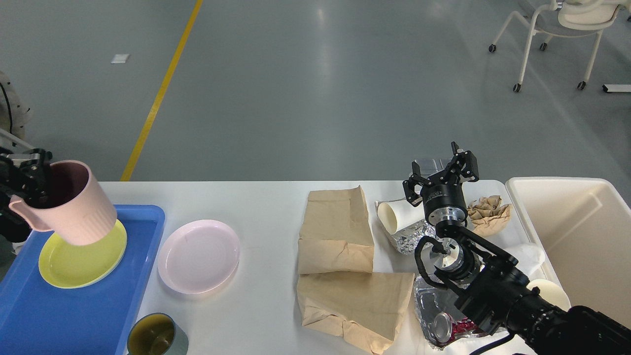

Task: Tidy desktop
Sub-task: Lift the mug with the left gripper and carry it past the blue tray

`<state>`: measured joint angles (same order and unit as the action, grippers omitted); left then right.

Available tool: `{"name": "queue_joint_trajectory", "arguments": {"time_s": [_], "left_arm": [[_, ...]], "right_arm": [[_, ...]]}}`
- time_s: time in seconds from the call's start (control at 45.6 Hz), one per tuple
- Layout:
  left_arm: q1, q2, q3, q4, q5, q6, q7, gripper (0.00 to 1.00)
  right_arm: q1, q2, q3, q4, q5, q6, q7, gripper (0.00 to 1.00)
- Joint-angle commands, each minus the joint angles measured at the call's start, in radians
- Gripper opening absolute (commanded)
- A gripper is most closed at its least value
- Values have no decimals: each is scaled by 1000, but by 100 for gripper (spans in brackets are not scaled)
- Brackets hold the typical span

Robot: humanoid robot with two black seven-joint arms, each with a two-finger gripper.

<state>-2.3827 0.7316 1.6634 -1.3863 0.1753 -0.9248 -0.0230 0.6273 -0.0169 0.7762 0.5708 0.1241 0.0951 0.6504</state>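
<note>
The white desktop (pixel 266 207) fills the lower view. My left gripper (pixel 27 180) at the far left edge is shut on the rim of a pink cup (pixel 74 207) and holds it tilted above the yellow plate (pixel 74 264) on the blue tray (pixel 59 305). A pink plate (pixel 198 255) lies on the desktop right of the tray. My right gripper (pixel 442 170) is open and empty, held above a tipped white paper cup (pixel 394 214) and crumpled foil (pixel 414 235).
Two brown paper bags (pixel 340 261) lie mid-table. A crumpled brown paper (pixel 488 212), a crushed can on foil (pixel 443 323) and white cups (pixel 547 291) lie at the right. A cream bin (pixel 581 236) stands far right. A grey-green cup (pixel 157 335) sits at the front edge.
</note>
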Motion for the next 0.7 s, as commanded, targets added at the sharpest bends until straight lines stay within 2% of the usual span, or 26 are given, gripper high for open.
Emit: {"name": "queue_joint_trajectory", "arguments": {"time_s": [0.0, 0.088, 0.263, 0.372, 0.482, 0.679], "left_arm": [[54, 144, -10, 4, 91, 122, 28, 0], [120, 176, -10, 4, 93, 239, 44, 0], [298, 180, -24, 21, 81, 500, 44, 0], [443, 178, -62, 50, 81, 615, 41, 0], [560, 169, -74, 59, 79, 673, 28, 0], [671, 169, -85, 52, 82, 684, 23, 0]], "right_arm": [[-1, 0, -1, 0, 0, 0, 0, 100], [-1, 0, -1, 0, 0, 0, 0, 100], [-1, 0, 0, 0, 0, 0, 0, 100], [-1, 0, 0, 0, 0, 0, 0, 100], [-1, 0, 0, 0, 0, -1, 1, 100], [-1, 0, 0, 0, 0, 0, 0, 100]]}}
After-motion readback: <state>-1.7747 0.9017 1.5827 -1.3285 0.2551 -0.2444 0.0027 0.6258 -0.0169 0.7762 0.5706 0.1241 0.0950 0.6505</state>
